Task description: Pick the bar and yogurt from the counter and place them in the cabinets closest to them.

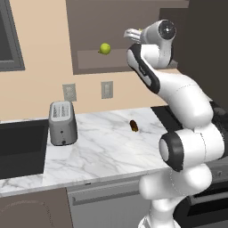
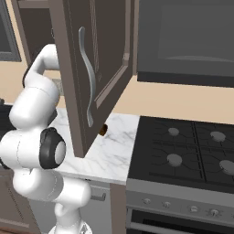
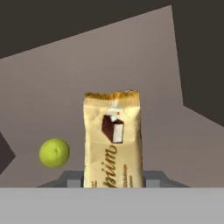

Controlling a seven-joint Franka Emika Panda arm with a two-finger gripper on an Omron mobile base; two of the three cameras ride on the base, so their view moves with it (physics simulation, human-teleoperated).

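On the veined white marble counter [image 1: 107, 147] we see a ribbed metal toaster [image 1: 62, 123] and a dark oval lump [image 1: 133, 126]; higher, our gripper's [image 3: 113, 177] jaws clamp the tan wrapped bar [image 3: 113, 140] inside the cabinets [image 1: 89, 60], right of a round lime [image 3: 54, 153].

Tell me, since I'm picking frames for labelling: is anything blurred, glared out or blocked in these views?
Hand view: the bar is sharp, its print readable, with no glare; the lime is evenly lit. Right base view: the open cabinet door blocks much of the counter. Left base view: evenly lit, toaster clear.
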